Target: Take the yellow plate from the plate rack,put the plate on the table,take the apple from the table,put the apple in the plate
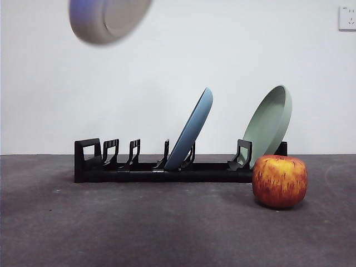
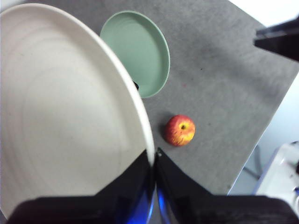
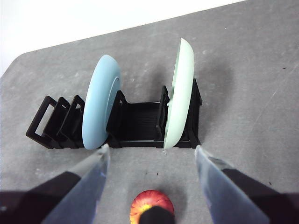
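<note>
My left gripper (image 2: 154,164) is shut on the rim of the yellow plate (image 2: 65,116) and holds it high in the air. In the front view the plate (image 1: 105,19) is a blurred cream disc at the top left, above the left end of the plate rack (image 1: 133,169); the gripper itself is out of frame there. The apple (image 1: 280,181) sits on the table (image 1: 167,228) in front of the rack's right end, and also shows in the left wrist view (image 2: 180,130). My right gripper (image 3: 152,151) is open and empty above the apple (image 3: 151,205), facing the rack (image 3: 140,121).
A blue plate (image 1: 192,130) leans in the rack's middle slots and a pale green plate (image 1: 270,122) at its right end. Both show in the right wrist view: blue (image 3: 100,100), green (image 3: 180,93). The table's far edge shows in the left wrist view (image 2: 261,140).
</note>
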Motion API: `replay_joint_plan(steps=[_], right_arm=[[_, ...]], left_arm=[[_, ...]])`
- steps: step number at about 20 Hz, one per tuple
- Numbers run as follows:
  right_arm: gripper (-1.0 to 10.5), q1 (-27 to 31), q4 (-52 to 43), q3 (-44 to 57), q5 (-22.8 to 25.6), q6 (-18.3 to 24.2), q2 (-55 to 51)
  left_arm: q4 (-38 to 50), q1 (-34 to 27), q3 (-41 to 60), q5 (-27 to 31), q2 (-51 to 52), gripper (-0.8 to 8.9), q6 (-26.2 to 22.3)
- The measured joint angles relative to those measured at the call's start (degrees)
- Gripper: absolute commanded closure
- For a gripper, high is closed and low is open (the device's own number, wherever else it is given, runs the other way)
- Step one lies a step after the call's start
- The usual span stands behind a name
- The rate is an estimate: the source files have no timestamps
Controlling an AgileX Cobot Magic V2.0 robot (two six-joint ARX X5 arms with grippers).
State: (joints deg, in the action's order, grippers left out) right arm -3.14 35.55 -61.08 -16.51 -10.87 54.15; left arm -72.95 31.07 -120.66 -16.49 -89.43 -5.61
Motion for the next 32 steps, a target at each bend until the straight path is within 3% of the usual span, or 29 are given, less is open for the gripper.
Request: replay_joint_plan(steps=[5,10,13,19,27,28,31,32], right_arm=[[6.3,0.0,0.0,0.0,0.0,0.0,0.0],[6.3,0.0,0.0,0.0,0.0,0.0,0.0],[6.3,0.0,0.0,0.0,0.0,0.0,0.0],[6.3,0.0,0.0,0.0,0.0,0.0,0.0],[6.3,0.0,0.0,0.0,0.0,0.0,0.0],[6.3,0.0,0.1,0.0,-0.3,0.0,0.0],[6.2,-0.8,1.2,0.0,-3.9,0.5,0.0],[6.2,-1.2,1.6,0.0,-4.3,1.1,0.0]], left_arm=[[-3.6,15.4,-0.2,18.1,5.0,8.22,-0.8],[-3.5,27.1,12.3,29.3,4.3,8.22,2.5],[2.7,30.3,24.0,29.9,4.2,8.22,4.7],[24.8,31.0,48.0,29.8,1.2,8.22,5.4],[33.3,30.8,52.0,30.3,-11.5,8.09,0.5],[33.3,30.6,52.0,30.3,-11.7,7.7,0.2],[33.3,30.0,52.0,29.8,-11.6,4.88,0.0],[33.2,29.4,52.0,29.8,-11.6,4.91,0.1]])
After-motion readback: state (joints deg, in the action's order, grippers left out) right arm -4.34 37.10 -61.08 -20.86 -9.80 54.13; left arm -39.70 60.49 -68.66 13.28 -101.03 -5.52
